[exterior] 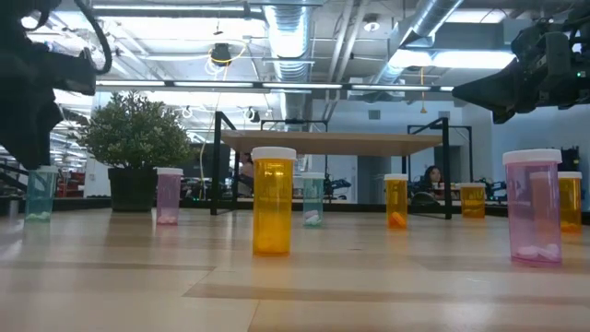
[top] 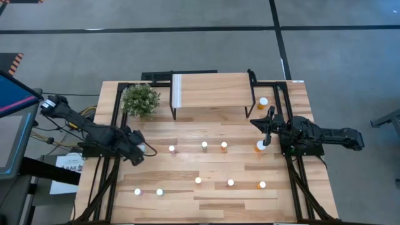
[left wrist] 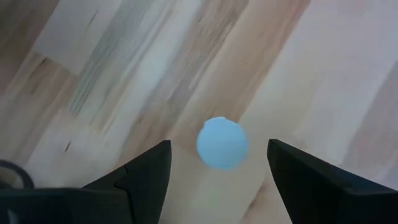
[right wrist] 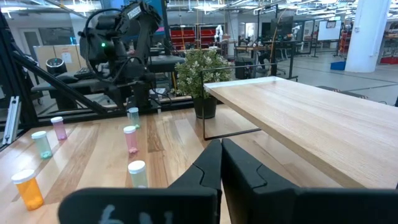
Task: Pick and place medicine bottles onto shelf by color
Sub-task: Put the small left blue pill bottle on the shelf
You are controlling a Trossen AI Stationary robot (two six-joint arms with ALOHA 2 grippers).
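A green medicine bottle point(exterior: 40, 194) with a white cap point(left wrist: 222, 143) stands upright on the table at the left. My left gripper point(left wrist: 219, 144) hovers over it, pointing steeply down and open, one finger on each side of the cap and clear of it; in the high view this gripper point(top: 141, 150) covers most of the bottle. The shelf point(top: 209, 90), a raised light-wood board, stands at the far middle with nothing on it. Back at the right side, my right gripper point(right wrist: 221, 163) waits level and shut, holding nothing.
Several more bottles stand about the table: a pink one point(exterior: 169, 195) by the potted plant point(top: 140, 100), an orange one point(exterior: 274, 201) near the middle, a pink one point(exterior: 533, 207) at the near right, and an orange one point(top: 263, 101) right of the shelf.
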